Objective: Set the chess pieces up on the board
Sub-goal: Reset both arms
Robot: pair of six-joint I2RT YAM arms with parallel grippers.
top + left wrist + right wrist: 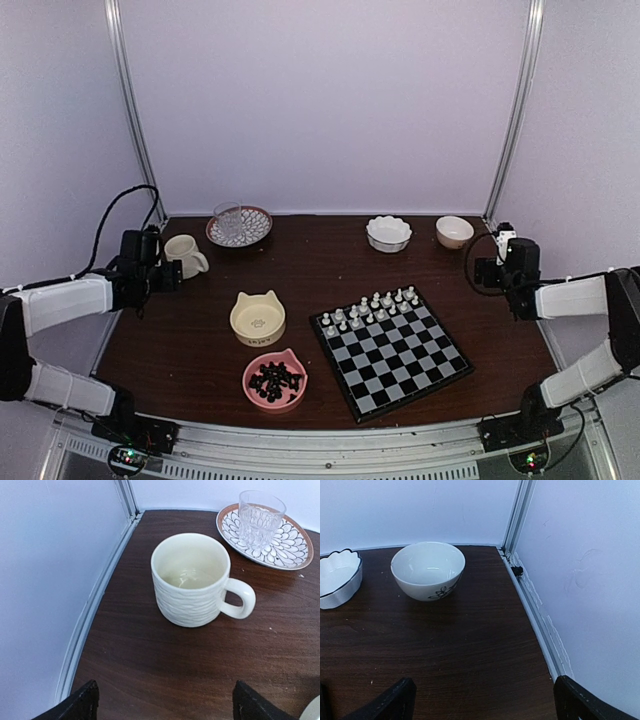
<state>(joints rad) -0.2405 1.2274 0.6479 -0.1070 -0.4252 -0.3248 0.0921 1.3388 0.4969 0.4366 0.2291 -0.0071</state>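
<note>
One black-and-pale checked square chessboard (392, 352) sits askew near the brown table's (200, 360) near right corner. Two rows of cream-white chess pieces (370, 310) line its far side. Both left gripper (165, 705) and right gripper (485, 700) gape empty.

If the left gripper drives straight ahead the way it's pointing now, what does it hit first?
Most likely the cream mug, centred ahead of the open left gripper; the glass on its plate sits farther right.

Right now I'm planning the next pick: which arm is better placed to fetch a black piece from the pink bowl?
Left, probably. The pink bowl of black pieces sits left of the board, nearer the left gripper; the right gripper must cross the board. Both are open.
</note>
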